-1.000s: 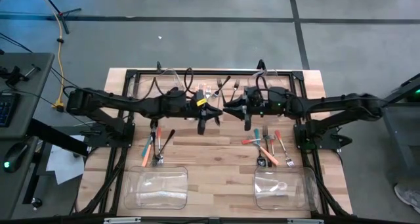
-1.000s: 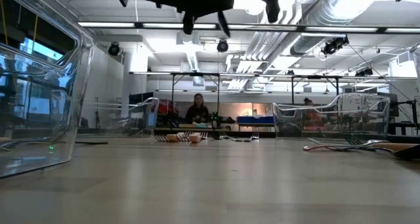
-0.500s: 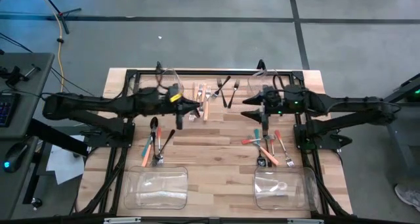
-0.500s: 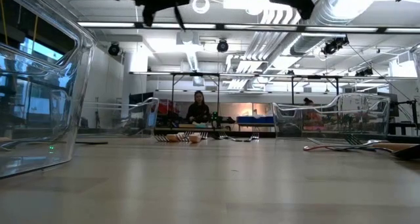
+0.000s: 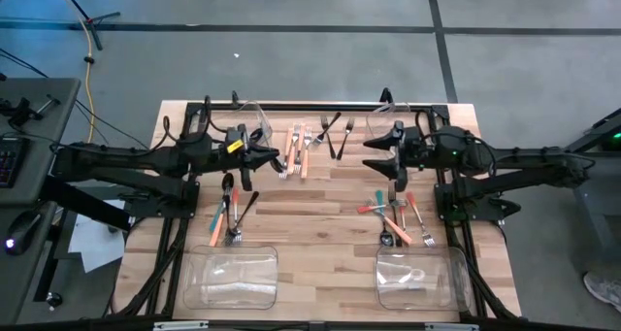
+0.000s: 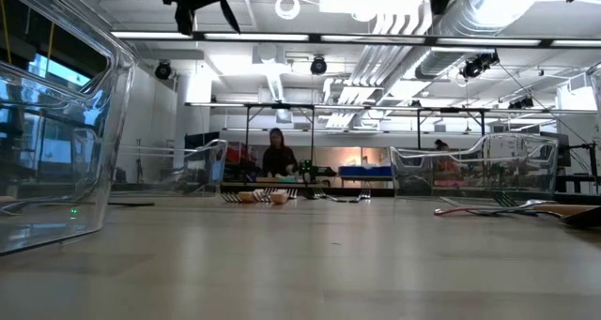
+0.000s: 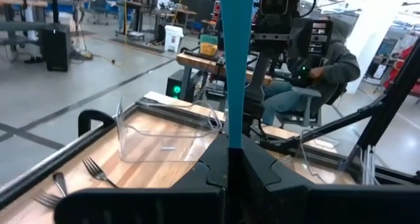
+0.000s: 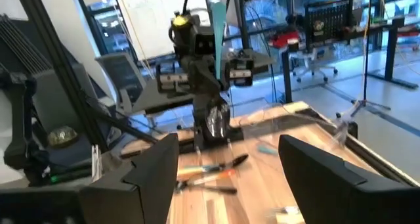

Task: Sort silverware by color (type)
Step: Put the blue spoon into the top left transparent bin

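1. Left gripper [image 5: 245,166]: jaws clamped on a teal-handled utensil [image 7: 236,60], handle standing upright between the fingers; held above the table's [image 5: 320,229] left half.
2. Right gripper [image 5: 388,156]: jaws spread wide, nothing between them; held over the right half.
3. Silverware: one cluster [image 5: 231,207] lies below the left gripper, one [image 5: 396,217] below the right, one [image 5: 315,137] at the far edge.
4. Clear bins [image 5: 231,278] sit along the near edge.

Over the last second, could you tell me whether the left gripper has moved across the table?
Yes. In the high view the left gripper, shut on a teal utensil, has drawn back from the table's middle toward its left frame post.
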